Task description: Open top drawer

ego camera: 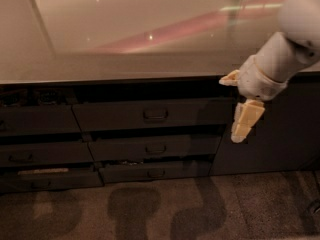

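The top drawer [120, 116] is the wide dark front just under the counter, with a small loop handle [155, 115] at its centre. A dark gap runs above its front. My gripper [230, 109] hangs at the drawer's right end, level with the front and to the right of the handle. It is open: one cream finger [229, 79] points left along the counter edge and the other finger [245, 120] points down. Nothing is between them. The white arm [285, 49] comes in from the upper right.
Two narrower drawers [156, 149] sit below the top one, the lowest [155, 173] slightly out. More dark drawers [35, 121] stack at the left. A dark cabinet panel [280, 134] stands at the right. The glossy countertop [125, 34] overhangs all of them, with brown carpet [160, 209] below.
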Tool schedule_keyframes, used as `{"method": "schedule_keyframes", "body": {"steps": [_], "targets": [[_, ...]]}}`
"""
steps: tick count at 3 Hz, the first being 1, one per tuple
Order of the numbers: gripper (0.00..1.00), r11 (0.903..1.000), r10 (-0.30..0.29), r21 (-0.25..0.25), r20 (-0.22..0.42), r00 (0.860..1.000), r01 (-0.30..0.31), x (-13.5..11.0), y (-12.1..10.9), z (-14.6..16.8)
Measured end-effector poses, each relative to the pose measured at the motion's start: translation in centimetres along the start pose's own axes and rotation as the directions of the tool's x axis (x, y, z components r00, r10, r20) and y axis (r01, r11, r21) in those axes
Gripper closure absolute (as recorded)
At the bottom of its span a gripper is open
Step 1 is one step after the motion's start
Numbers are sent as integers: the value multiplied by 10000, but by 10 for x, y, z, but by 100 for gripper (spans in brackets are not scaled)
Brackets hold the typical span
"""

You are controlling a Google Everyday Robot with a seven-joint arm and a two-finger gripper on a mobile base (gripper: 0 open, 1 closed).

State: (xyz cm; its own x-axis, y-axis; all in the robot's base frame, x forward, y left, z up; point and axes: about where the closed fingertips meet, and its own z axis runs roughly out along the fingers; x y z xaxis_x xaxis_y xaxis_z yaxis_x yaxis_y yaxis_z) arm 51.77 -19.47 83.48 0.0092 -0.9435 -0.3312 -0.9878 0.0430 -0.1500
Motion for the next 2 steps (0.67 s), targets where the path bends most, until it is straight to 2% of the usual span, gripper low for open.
{"method": "schedule_keyframes", "body": {"steps": [2], "targets": [[0,9938,-1078,-331,-620,9922,1059,-72,-21,29]]}}
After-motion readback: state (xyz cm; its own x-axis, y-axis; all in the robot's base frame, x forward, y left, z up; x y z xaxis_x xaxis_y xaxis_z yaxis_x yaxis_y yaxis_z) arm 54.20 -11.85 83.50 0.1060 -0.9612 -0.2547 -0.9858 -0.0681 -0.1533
